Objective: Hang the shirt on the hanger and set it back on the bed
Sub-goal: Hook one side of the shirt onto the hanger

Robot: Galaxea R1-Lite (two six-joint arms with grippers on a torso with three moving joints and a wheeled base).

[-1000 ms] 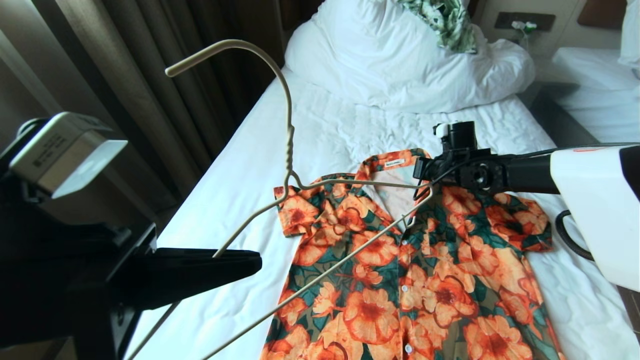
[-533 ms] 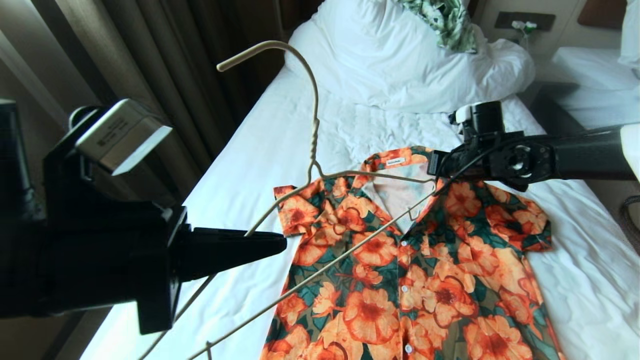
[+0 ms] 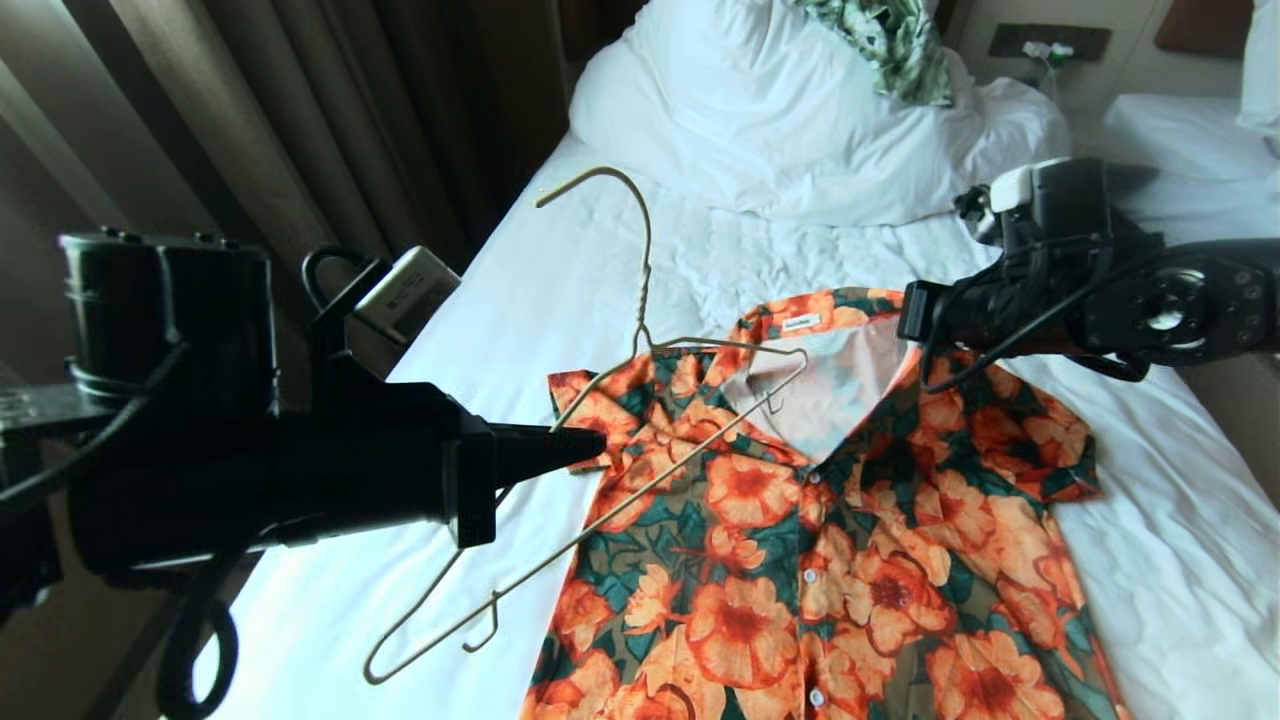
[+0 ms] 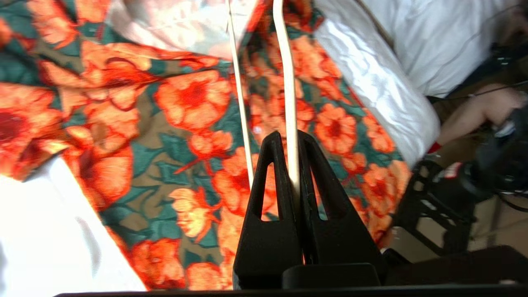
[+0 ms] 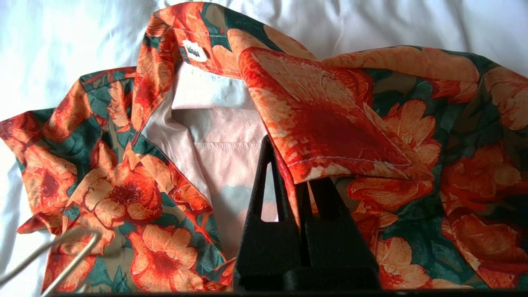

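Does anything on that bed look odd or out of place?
One thing: a crumpled green-and-white leaf-print garment lies dumped on the bunched white duvet at the head of the bed. The orange-flowered shirt lies flat, though its collar is lifted open where the right gripper pinches it.

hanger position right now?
Head view: the hanger is off the bed, left of centre, clamped in the left gripper. Its far shoulder tip sits over the shirt's open collar, which the right gripper pinches.
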